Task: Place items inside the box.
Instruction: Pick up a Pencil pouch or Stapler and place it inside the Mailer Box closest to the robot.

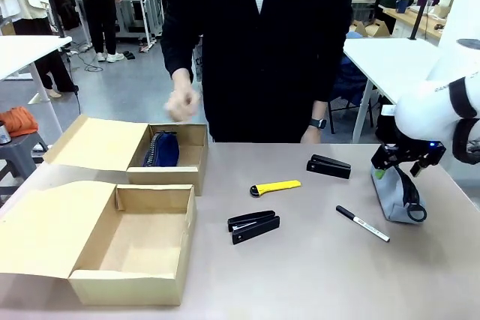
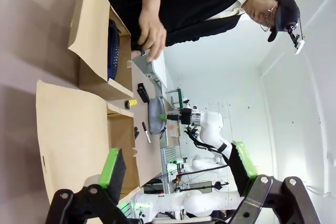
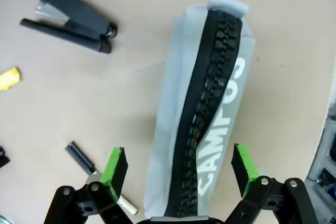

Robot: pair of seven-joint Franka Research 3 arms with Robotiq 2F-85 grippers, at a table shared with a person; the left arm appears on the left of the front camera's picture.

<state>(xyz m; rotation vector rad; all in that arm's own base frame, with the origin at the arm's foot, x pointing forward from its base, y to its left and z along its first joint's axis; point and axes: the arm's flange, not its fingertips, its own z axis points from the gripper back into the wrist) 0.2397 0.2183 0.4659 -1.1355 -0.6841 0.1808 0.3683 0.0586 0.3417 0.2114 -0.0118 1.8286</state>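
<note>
the person's hand (image 1: 182,103) is a blur, so i can't read its fingers. the navy pouch (image 1: 162,149) is partly hidden behind the far box (image 1: 166,177) wall. from my right wrist, the yellow knife (image 3: 9,77) is cut off by the picture's edge. the marker (image 3: 80,157) runs behind one of my right gripper (image 3: 178,163) fingers (image 3: 115,169), and the grey pouch (image 3: 205,124) loses its near end at the bottom edge. from my left wrist, the stapler (image 2: 143,92) is too small to read beyond a dark block.

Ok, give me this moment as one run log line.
right tool: open above grey pouch | left tool: open | navy pouch: in far box | near stapler, far stapler, knife, marker: on table
</note>
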